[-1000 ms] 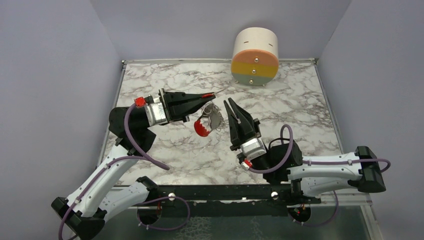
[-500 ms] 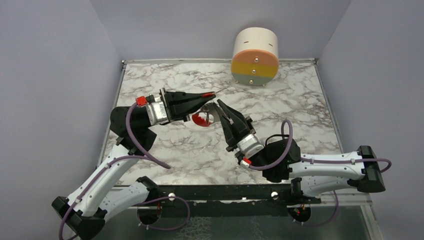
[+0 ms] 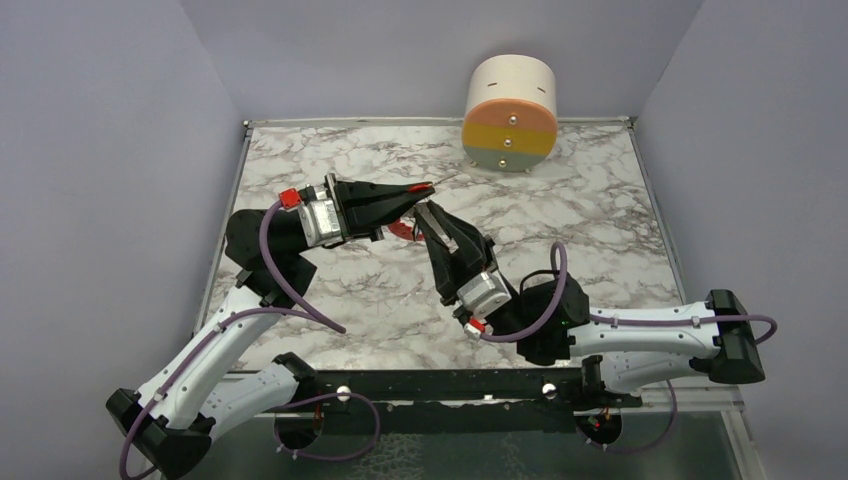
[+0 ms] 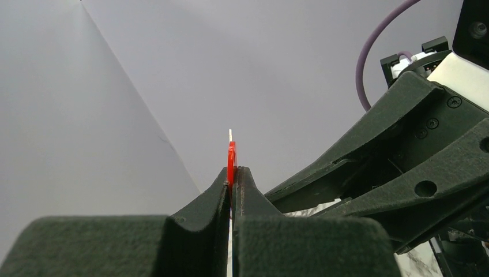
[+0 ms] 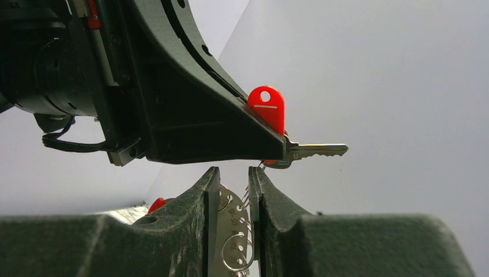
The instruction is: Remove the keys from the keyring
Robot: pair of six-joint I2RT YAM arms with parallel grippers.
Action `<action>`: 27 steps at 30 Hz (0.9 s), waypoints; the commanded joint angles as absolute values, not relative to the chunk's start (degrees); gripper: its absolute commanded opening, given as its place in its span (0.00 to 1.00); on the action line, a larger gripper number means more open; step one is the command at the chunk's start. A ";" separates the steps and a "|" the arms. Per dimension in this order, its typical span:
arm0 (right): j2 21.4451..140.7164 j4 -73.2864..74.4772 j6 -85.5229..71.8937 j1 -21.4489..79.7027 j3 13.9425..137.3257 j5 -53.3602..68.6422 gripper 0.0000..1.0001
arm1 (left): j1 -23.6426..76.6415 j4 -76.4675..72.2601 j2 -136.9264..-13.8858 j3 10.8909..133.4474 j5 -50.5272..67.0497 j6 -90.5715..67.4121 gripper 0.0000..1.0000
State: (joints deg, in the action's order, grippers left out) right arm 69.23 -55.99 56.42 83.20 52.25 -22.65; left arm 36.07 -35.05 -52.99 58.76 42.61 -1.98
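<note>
Red-headed key [image 5: 267,108] sits clamped in the left claw [image 4: 232,180]. Keyring chain [image 5: 233,231] hangs between the slightly parted fingers of the right claw [image 5: 233,176]; whether they pinch it, I cannot tell.

Pale lilac walls [image 3: 100,150] on three sides of a white-and-grey marbled tabletop [image 3: 600,220].

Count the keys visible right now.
1 certain: the red-headed key, pinched by the left gripper, blade sticking out sideways. A flat silver piece hanging between the fingers of the right gripper may be another; the view cannot settle it.
</note>
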 commanded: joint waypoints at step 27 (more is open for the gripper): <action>72.39 -62.75 61.84 83.50 52.68 -25.56 0.26 | 36.17 -36.90 -50.92 57.92 41.09 -0.97 0.00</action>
